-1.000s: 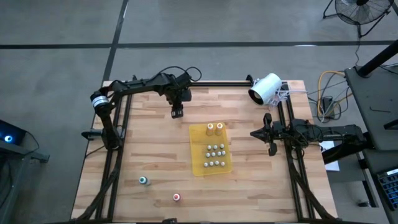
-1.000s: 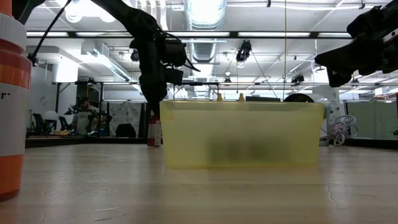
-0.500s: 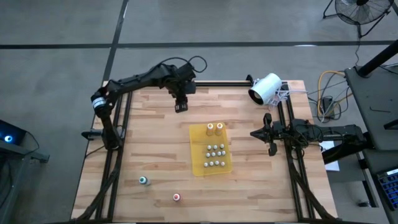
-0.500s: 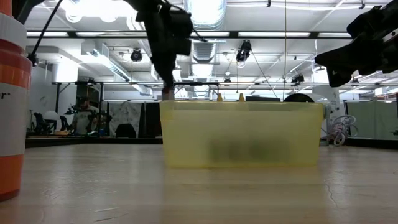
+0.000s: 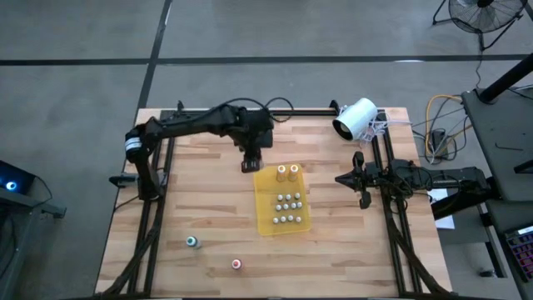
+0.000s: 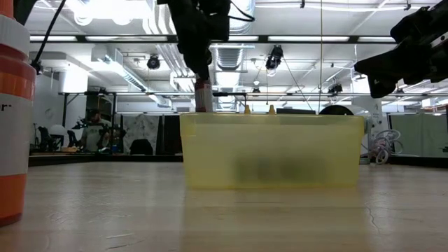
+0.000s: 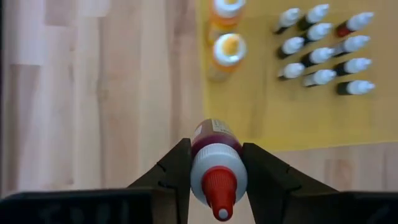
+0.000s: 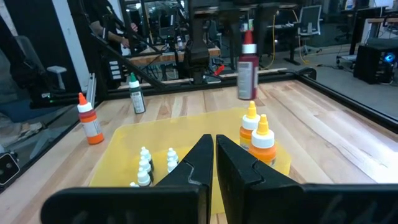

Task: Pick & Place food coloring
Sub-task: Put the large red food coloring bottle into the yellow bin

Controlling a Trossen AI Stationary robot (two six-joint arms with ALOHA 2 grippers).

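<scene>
My left gripper (image 5: pixel 249 163) is shut on a maroon food coloring bottle (image 7: pixel 214 163) with a white cap and red tip, in the air just off the far left corner of the yellow tray (image 5: pixel 268 223). The bottle also shows in the right wrist view (image 8: pixel 247 73) and the low view (image 6: pixel 203 96). In the tray stand two orange-topped bottles (image 5: pixel 288 171) and several small white-capped bottles (image 5: pixel 287 208). A teal-topped bottle (image 5: pixel 191 242) and a pink-topped one (image 5: pixel 236 264) stand on the table near its front. My right gripper (image 5: pixel 343 177) is shut and empty, right of the tray. My left gripper pinches the maroon bottle at its white cap and shoulder (image 7: pixel 200 167) between its two fingers (image 7: pixel 177 163). The fingers come from above, pointing down. The bottle hangs upright below them, tip up, lifted clear of the table and the tray.
A big white cylinder device (image 5: pixel 356 117) lies at the table's far right corner. Bare wood lies left of the tray and along the near edge. In the low view an orange-labelled bottle (image 6: pixel 14 112) stands close at the left.
My left gripper has lifted the maroon bottle from the table at the far left and carried it up, then toward the right and near edges, up to the tray's far left corner. The bottle stays upright in the hold.
</scene>
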